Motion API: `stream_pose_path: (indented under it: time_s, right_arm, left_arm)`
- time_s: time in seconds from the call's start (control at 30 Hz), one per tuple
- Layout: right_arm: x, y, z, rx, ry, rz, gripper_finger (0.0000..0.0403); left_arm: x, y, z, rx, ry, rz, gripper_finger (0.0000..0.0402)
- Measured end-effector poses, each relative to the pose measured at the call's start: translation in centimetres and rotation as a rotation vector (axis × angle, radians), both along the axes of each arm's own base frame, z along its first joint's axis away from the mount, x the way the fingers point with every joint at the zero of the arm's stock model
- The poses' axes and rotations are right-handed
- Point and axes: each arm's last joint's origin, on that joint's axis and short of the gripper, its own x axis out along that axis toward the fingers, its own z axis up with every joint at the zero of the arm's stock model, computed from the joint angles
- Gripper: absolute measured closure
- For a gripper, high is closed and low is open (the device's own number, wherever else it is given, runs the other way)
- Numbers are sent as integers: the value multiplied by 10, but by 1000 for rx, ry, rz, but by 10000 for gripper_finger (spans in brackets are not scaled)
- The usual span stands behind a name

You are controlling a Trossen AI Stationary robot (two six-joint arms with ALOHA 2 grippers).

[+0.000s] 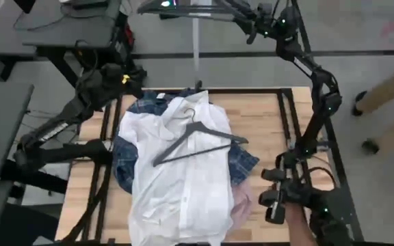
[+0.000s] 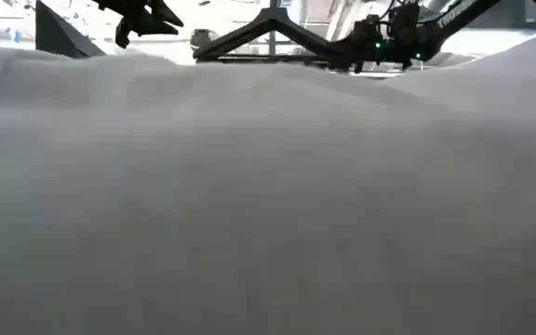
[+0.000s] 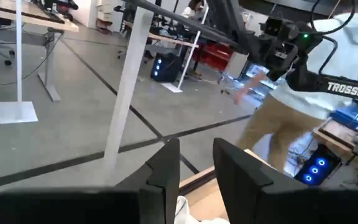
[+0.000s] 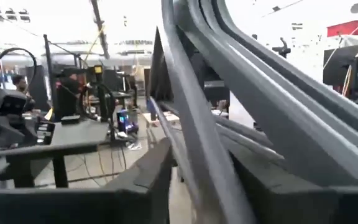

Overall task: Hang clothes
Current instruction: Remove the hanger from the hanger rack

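The clothes lie heaped on the table: a white shirt (image 1: 183, 171) on top, a blue plaid shirt (image 1: 241, 164) under it, and a pink shirt (image 1: 241, 201) showing at the near right. A dark hanger (image 1: 197, 140) lies loose on the white shirt. My right gripper (image 1: 253, 29) is up beyond the table's far edge, shut on another dark hanger (image 2: 268, 33) among several dark hanger bars (image 4: 278, 93). My left gripper (image 3: 196, 171) waits above the table's far left corner, open, with nothing between its fingers. White cloth (image 2: 268, 205) fills most of the low view. My right gripper (image 4: 201, 171) pinches one sloping arm of the hanger (image 4: 194, 143) between its two fingers. In the low view it holds that arm near its lower end (image 2: 342, 54). The fingers point about level, and the hanger hangs high, clear of the clothes and the table.
A white upright pole (image 1: 195, 41) of the rack stands just past the table's far edge. A person (image 3: 291, 106) stands beyond the table's right side; a leg (image 1: 388, 85) shows there. Bare wood (image 1: 265, 109) is free at the far right.
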Motion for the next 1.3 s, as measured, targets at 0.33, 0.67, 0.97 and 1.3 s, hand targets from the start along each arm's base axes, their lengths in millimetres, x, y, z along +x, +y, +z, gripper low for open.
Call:
stream_pose_path:
  time_s: [0.33, 0.67, 0.97, 1.3]
  right_arm:
    - [-11, 0, 27, -68, -36, -36, 373]
    - [-25, 9, 60, 5, -18, 74, 373]
    - [-66, 39, 81, 31, 94, 23, 373]
    - [-62, 78, 96, 32, 140, 66, 373]
  left_arm:
    - [0, 0, 0, 1, -2, 0, 320]
    - [0, 0, 0, -6, -6, -1, 320]
    - [0, 0, 0, -7, -8, -11, 320]
    - [0, 0, 0, -2, -4, -11, 320]
